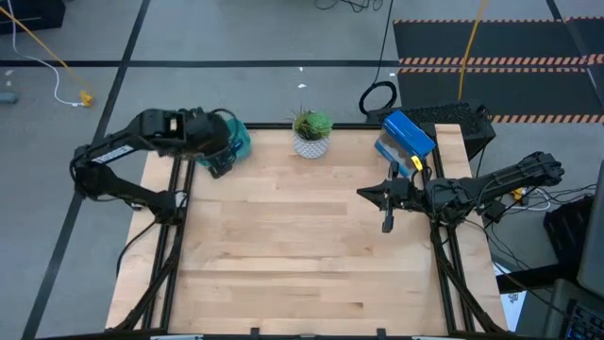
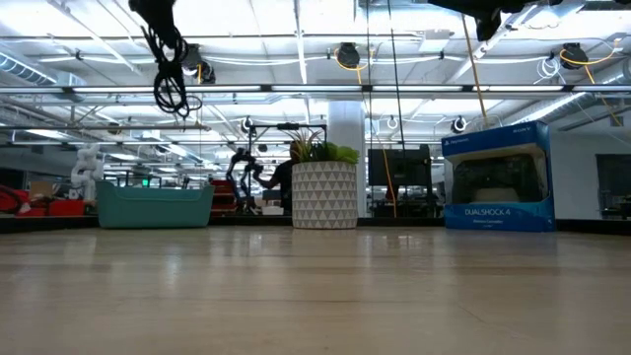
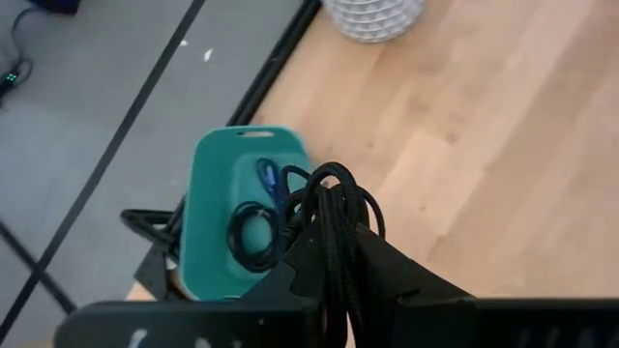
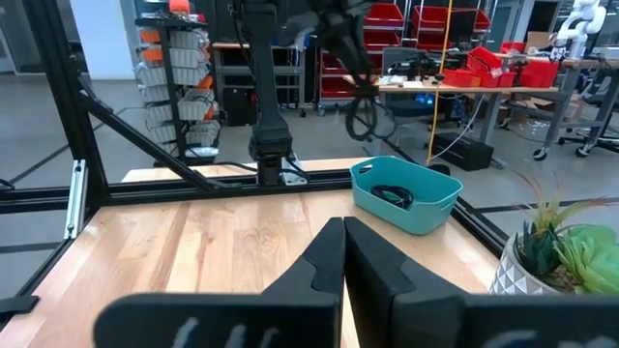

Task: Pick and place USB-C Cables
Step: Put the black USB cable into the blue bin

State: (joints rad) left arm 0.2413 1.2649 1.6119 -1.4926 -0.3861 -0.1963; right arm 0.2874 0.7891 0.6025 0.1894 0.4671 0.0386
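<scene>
A teal bin [image 3: 208, 208] stands at the table's far left corner [image 1: 238, 142]. Inside it lie a coiled black USB-C cable [image 3: 253, 237] and a purple-blue one [image 3: 268, 179]. My left gripper [image 3: 334, 246] hovers above the bin's near right side [image 1: 219, 162], shut on a third, long-looped black USB-C cable [image 2: 173, 87]. My right gripper [image 1: 386, 200] waits shut and level over the table's right side, with nothing in it [image 4: 343, 242]. My left gripper pinches the black cable bundle between its two fingers, with several strands together; the loops [image 3: 334, 188] stick out past the fingertips. The fingers slant downward from the table's left. The cable hangs slack below them [image 2: 175, 94], lifted clear above the bin.
A potted plant in a white patterned pot [image 1: 311, 134] stands at the far edge's middle. A blue DualShock box [image 1: 408, 137] sits at the far right. A yellow floor cable [image 1: 42, 47] runs beyond the table. Bare wood [image 1: 302, 246] fills the middle and near side.
</scene>
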